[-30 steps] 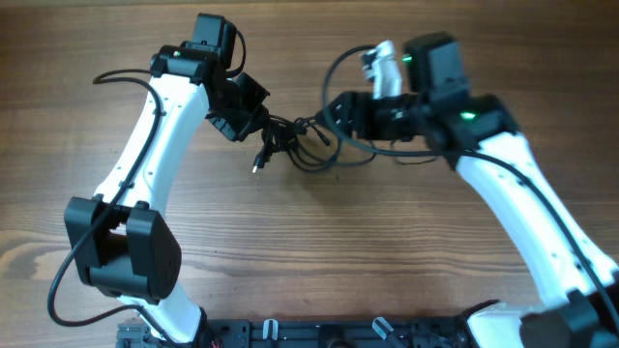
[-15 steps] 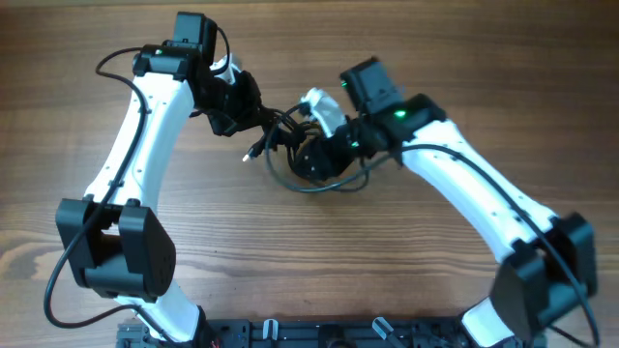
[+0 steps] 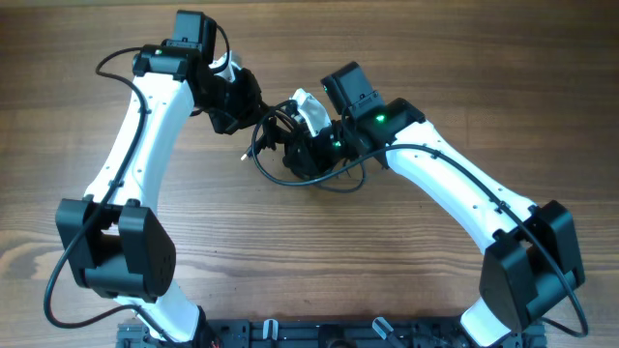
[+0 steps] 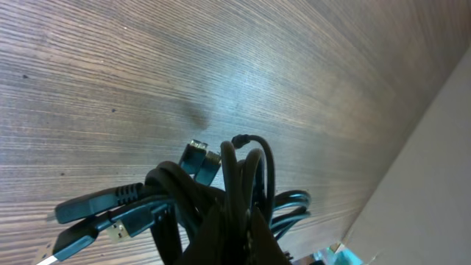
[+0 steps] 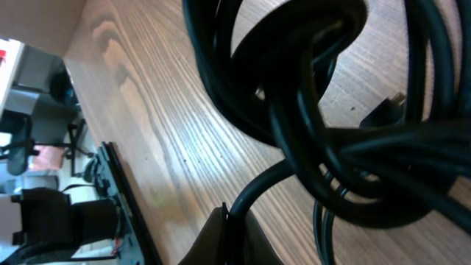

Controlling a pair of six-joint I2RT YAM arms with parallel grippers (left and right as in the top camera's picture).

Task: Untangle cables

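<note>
The cables (image 3: 311, 172) form a black knot with loops held above the wooden table, between my two arms. My left gripper (image 3: 253, 114) is shut on the knot's left side. In the left wrist view its fingertips (image 4: 221, 239) pinch several strands of the cables (image 4: 243, 177), and flat plugs (image 4: 110, 224) stick out to the left. My right gripper (image 3: 296, 145) presses into the knot from the right. In the right wrist view it (image 5: 234, 239) is shut on one strand that rises into the thick tangle of cables (image 5: 331, 125).
A black rail (image 3: 338, 333) runs along the table's front edge, between the arm bases. Bare wood lies around the tangle. The left wrist view has a pale panel (image 4: 434, 169) at its right, past the table's edge.
My right arm has swung left into the tangle and its jaws have closed on a strand. The left gripper barely shifted and has stayed shut.
</note>
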